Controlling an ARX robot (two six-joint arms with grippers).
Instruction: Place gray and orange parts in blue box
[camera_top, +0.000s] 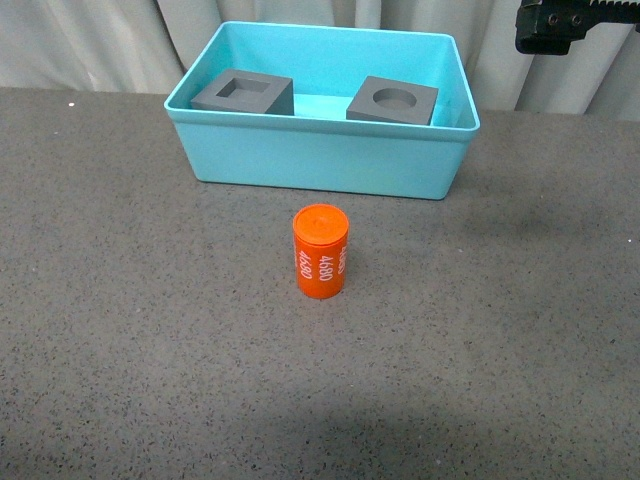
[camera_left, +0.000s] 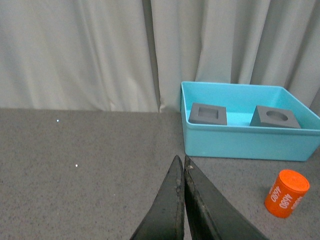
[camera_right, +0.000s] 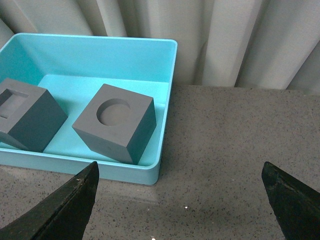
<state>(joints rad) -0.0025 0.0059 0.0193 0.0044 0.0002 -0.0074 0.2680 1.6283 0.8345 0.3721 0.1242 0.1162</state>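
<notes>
Leaving only the orange cylinder (camera_top: 320, 252) at 6 o'clock of the turquoise bin (camera_top: 320, 160), the square-recess cube (camera_top: 243, 93) and round-recess cube (camera_top: 393, 100) lie inside; left gripper (camera_left: 182, 170) pressed together, right gripper (camera_right: 180, 170) spread.

Both cubes (camera_top: 242, 93) sit inside the bin (camera_top: 320, 160); the cylinder (camera_top: 320, 252) stands before it.

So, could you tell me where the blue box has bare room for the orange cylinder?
In the box, bare floor shows between the square-recess cube and the round-recess cube; both ends are crowded.
</notes>
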